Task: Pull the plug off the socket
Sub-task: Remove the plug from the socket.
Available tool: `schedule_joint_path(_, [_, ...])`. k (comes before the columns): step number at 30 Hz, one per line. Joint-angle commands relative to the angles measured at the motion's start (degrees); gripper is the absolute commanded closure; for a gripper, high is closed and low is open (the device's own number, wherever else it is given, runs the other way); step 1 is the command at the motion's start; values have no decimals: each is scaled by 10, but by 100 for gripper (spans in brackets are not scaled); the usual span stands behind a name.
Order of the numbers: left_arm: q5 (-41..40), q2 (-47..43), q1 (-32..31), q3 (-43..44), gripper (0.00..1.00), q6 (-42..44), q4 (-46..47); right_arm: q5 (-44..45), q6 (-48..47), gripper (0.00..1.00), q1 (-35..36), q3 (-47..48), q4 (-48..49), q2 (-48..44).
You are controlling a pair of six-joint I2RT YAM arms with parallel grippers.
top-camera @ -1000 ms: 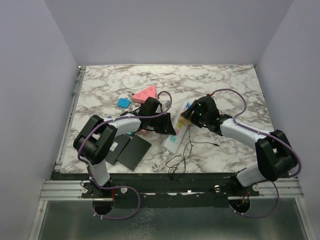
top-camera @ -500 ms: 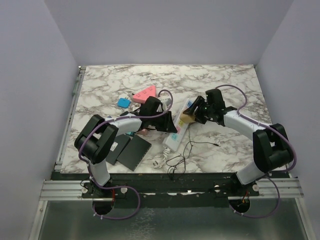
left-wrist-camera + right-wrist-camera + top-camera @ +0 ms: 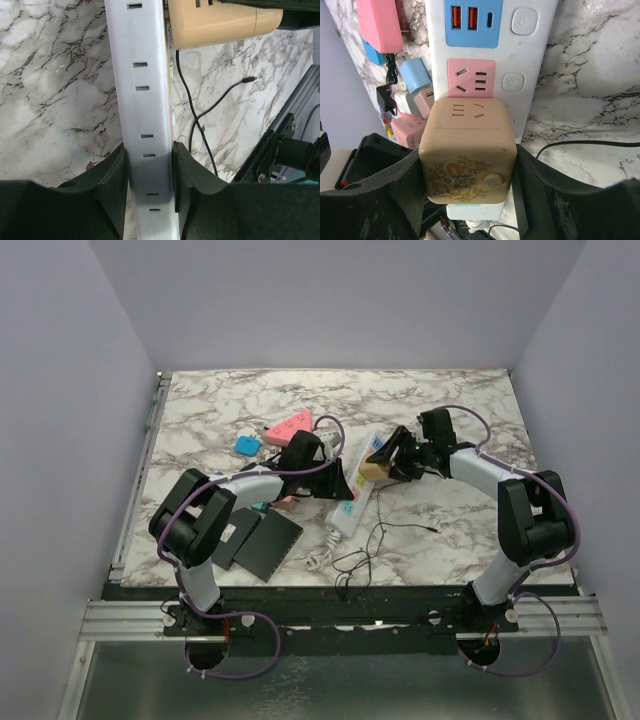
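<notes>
Your right tool (image 3: 468,172) clamps both sides of the tan plug (image 3: 466,145) at lower centre, over the white socket (image 3: 535,55)

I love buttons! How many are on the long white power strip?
2 buttons: one beside the blue panel, one beside the pink outlet; the tan cube plug may hide more.

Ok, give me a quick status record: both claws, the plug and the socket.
left claw: closed across the socket, one finger on each long side
right claw: closed on the plug, a beige cube
plug seating: against the socket face, next to the pink outlet; no gap visible
nearby: thin black cable lying on the marble table
</notes>
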Motion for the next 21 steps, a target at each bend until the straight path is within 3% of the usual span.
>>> schedule_joint_path(1, [-13,16,-4,-27,100,66,-105,75,-24,100,-27,-2,38,-5])
schedule_joint_path(7, [-34,7,-3,-28,100,62,-105,125,-21,100,-11,-60,66,-63])
schedule_joint_path(16, [-45,7,-4,-29,100,58,-105,257,31,100,69,-155,108,-170])
schedule_joint_path(21, [-49,6,-3,-29,100,57,-105,299,75,100,126,-184,133,-183])
